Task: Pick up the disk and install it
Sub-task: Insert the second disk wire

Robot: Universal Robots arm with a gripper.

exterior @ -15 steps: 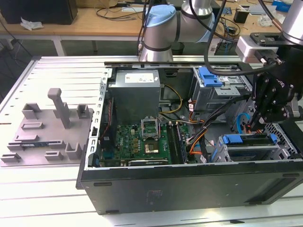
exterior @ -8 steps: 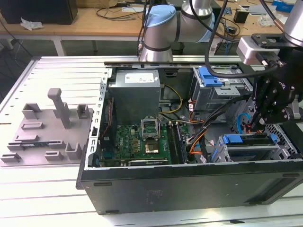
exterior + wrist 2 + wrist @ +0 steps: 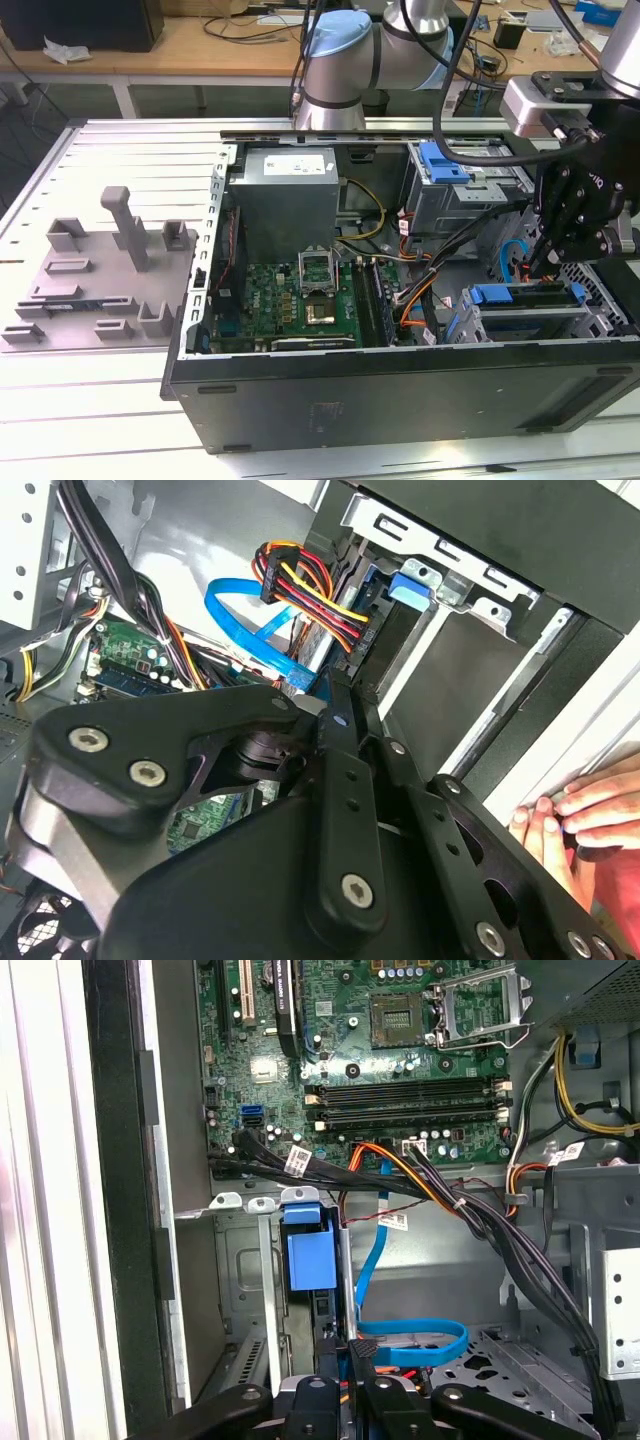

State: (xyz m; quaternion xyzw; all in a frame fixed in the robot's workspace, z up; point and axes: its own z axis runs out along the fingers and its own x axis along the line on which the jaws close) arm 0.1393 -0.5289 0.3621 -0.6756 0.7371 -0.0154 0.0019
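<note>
The disk (image 3: 505, 296) stands on edge in the lower drive bay at the exterior view's right, its blue carrier along the top. My gripper (image 3: 538, 268) reaches down onto it from above. In the first wrist view the disk's blue tab (image 3: 310, 1260) sits at the bay's mouth, and my gripper (image 3: 350, 1360) is shut on the disk's thin edge behind it. In the second wrist view my gripper (image 3: 328, 702) meets the disk (image 3: 408, 588) beside a plug with red, yellow and black wires (image 3: 300, 585).
A blue data cable (image 3: 415, 1345) loops right by the fingertips. Black cable bundles (image 3: 470, 1220) cross toward the motherboard (image 3: 290, 300). The grey power supply (image 3: 290, 190) and an upper cage with a blue latch (image 3: 445, 160) stand behind. A person's hands are beyond the case edge.
</note>
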